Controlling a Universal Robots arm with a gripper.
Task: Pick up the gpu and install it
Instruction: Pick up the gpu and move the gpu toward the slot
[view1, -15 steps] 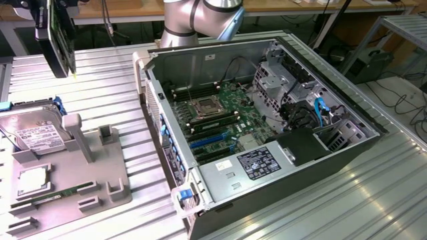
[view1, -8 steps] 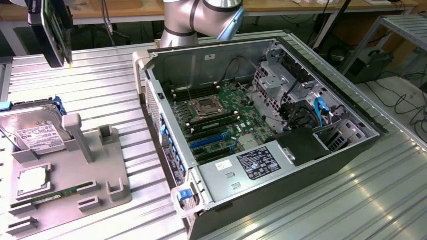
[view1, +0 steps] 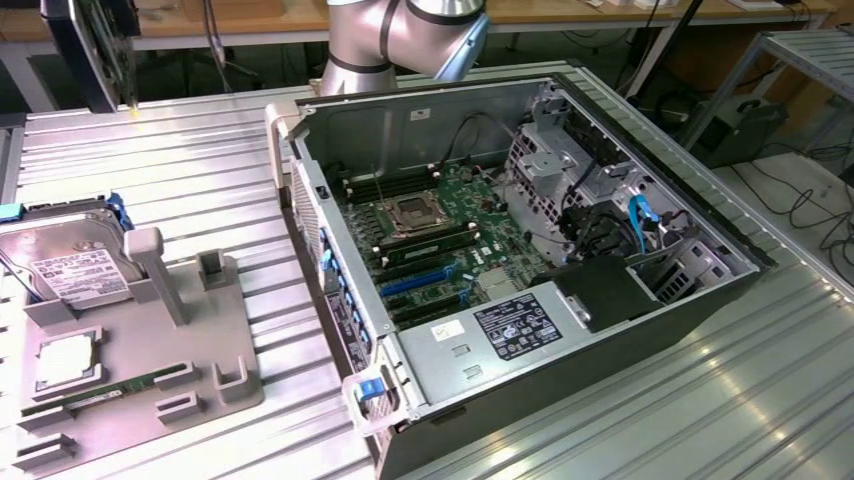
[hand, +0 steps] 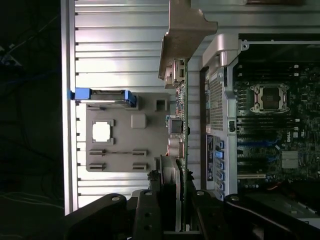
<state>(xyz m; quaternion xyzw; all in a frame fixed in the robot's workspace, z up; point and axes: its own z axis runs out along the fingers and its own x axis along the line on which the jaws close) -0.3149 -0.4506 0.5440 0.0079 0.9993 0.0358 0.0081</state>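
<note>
Gripper (hand: 175, 192) of mine is clamped narrowly on the gpu (hand: 181, 107), which juts out ahead edge-on; with the computer case (hand: 225, 100) well clear of it, a tilt would not snag the metal bracket (hand: 185, 30) on its wall.

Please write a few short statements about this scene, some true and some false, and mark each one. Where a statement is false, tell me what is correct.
1. The gripper is closed on the gpu. True.
2. The gpu sits in a slot of the motherboard. False: it is in the gripper, and the blue slots are bare.
3. The hard drive stands in the gray fixture. True.
4. The computer case has its side panel on. False: the side is open and the motherboard shows inside.
</note>
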